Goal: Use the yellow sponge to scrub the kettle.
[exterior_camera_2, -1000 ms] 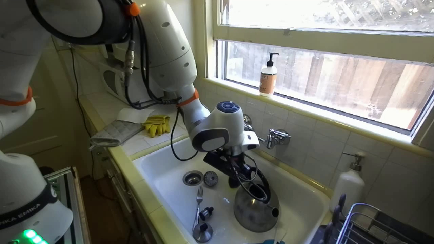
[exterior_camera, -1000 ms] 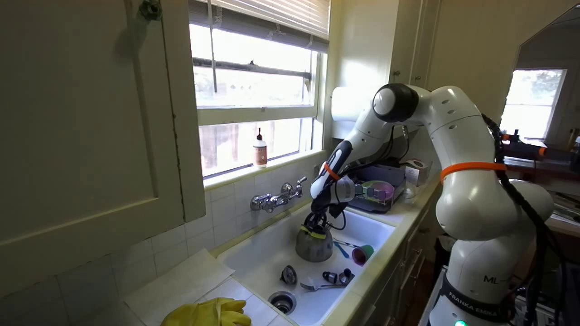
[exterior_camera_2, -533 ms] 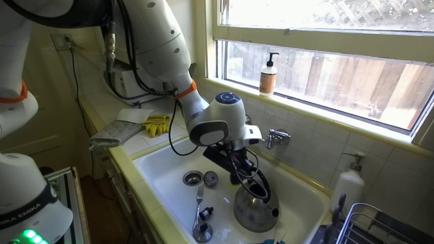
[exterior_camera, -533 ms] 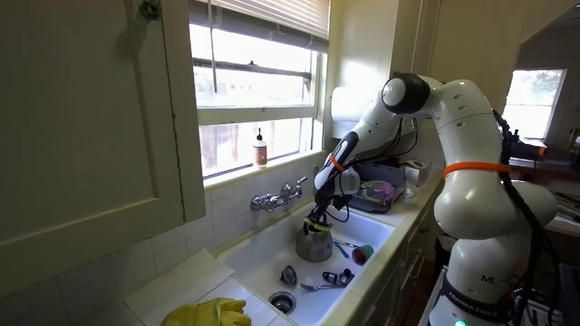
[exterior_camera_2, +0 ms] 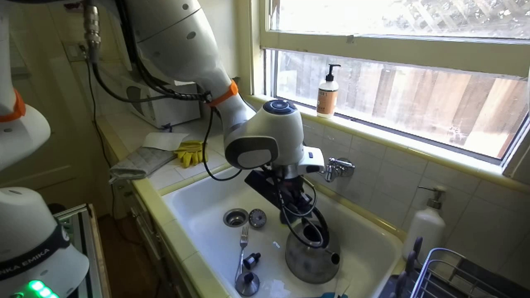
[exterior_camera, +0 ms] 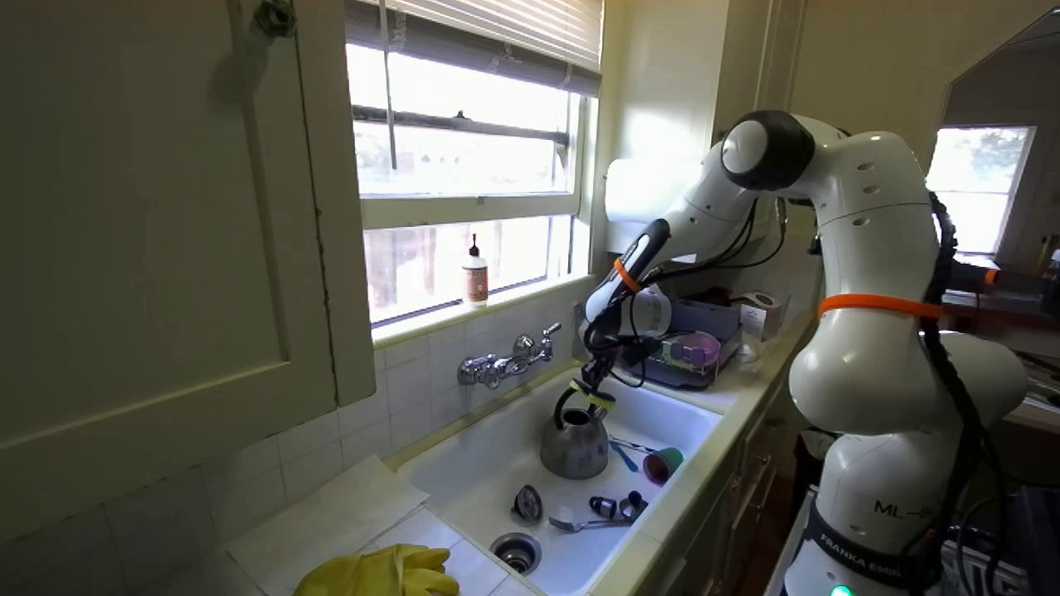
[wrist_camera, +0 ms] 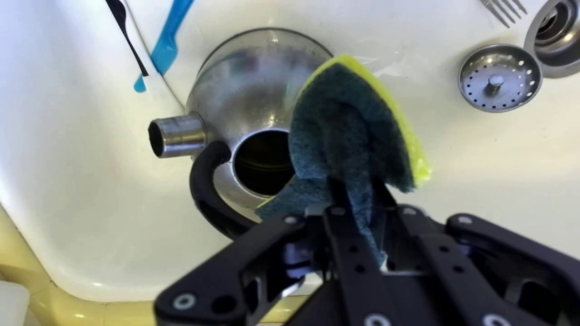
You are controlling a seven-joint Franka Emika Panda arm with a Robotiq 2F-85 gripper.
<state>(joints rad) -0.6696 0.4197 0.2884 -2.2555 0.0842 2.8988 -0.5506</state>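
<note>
Kettle (wrist_camera: 253,90), rounded and of reflective grey metal with a smooth black handle (wrist_camera: 204,190), stands upright in the white sink (wrist_camera: 476,154). Only the wrist view clearly shows the sponge (wrist_camera: 317,140), fuzzy and blue-green on one face, folded between the clenched jaws of the gripper (wrist_camera: 358,190); an exterior view shows its yellow layer (exterior_camera: 602,401) above the kettle. Whether the two touch cannot be told.
</note>
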